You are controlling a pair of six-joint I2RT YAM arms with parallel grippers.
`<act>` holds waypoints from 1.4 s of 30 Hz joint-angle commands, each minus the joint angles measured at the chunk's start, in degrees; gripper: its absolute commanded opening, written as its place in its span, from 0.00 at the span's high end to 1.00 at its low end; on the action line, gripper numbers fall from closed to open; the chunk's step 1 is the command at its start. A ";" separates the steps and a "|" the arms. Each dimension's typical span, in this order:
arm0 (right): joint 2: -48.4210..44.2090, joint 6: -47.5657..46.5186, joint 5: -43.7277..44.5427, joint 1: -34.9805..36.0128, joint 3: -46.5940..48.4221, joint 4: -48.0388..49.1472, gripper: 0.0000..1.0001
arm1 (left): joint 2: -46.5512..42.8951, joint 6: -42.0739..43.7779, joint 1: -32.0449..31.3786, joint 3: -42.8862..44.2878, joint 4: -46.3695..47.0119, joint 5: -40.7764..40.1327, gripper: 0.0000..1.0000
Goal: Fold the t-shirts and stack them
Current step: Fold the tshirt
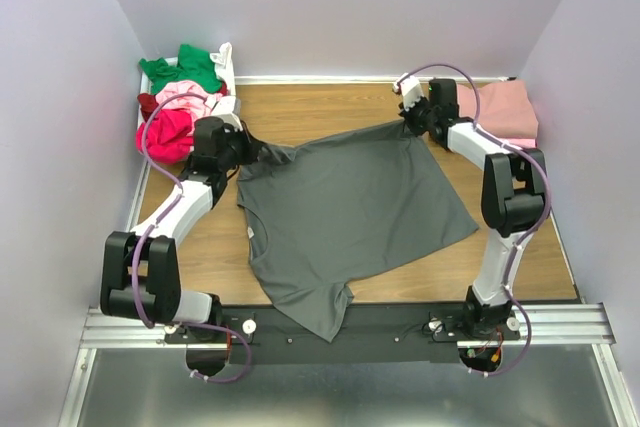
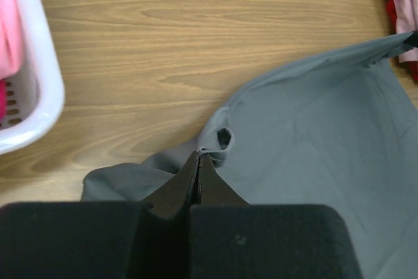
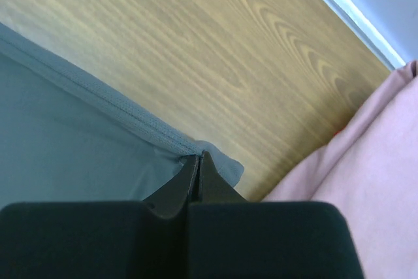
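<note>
A dark grey t-shirt lies spread on the wooden table, its lower part hanging over the near edge. My left gripper is shut on the shirt's far left edge; in the left wrist view the cloth bunches at the closed tips. My right gripper is shut on the shirt's far right corner; the hem runs to the closed tips. Folded dusty rose shirts lie at the far right. Green, light pink and magenta shirts fill the basket.
The white plastic basket stands at the far left corner; its rim shows in the left wrist view. Pale lavender walls close in the table on three sides. A black rail runs along the near edge.
</note>
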 commanded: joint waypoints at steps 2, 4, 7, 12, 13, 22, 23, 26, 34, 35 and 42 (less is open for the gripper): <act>-5.17 -1.71 -3.51 -1.69 -4.14 0.29 0.99 | -3.64 -2.79 -1.91 -0.79 -1.74 -0.47 1.00; -5.88 -2.59 -4.03 -2.22 -5.81 0.46 0.99 | -4.70 -4.20 -3.14 -1.32 -2.88 -1.08 1.00; -6.50 -2.95 -4.48 -2.49 -7.04 0.38 0.99 | -7.16 -5.25 -5.25 -2.63 -4.11 -1.95 1.00; -6.85 -3.03 -5.00 -3.10 -8.10 0.38 0.99 | -11.38 -8.07 -7.45 -5.44 -5.87 -4.33 1.00; -7.29 -3.21 -5.35 -3.28 -8.54 0.46 0.99 | -12.35 -8.68 -7.80 -6.75 -6.22 -4.68 1.00; -11.94 -5.75 -9.31 -4.42 -13.90 0.46 0.99 | -18.94 -13.25 -9.65 -11.42 -9.20 -7.66 1.00; -12.12 -5.93 -9.14 -4.51 -14.16 0.38 0.99 | -19.30 -13.43 -9.74 -11.77 -9.30 -7.59 1.00; -12.30 -6.11 -8.79 -4.86 -14.87 0.29 0.99 | -20.35 -14.14 -9.91 -12.57 -9.38 -7.24 1.00; -13.26 -5.76 -9.14 -5.04 -16.27 0.29 0.99 | -24.04 -15.10 -10.35 -13.45 -11.49 -8.11 1.00; -13.44 -5.93 -9.14 -5.12 -16.54 0.38 0.98 | -24.31 -15.10 -10.35 -13.53 -11.67 -8.11 1.00; -14.50 -6.90 -8.70 -5.21 -18.65 0.38 0.98 | -25.19 -15.72 -10.53 -14.76 -11.93 -7.59 1.00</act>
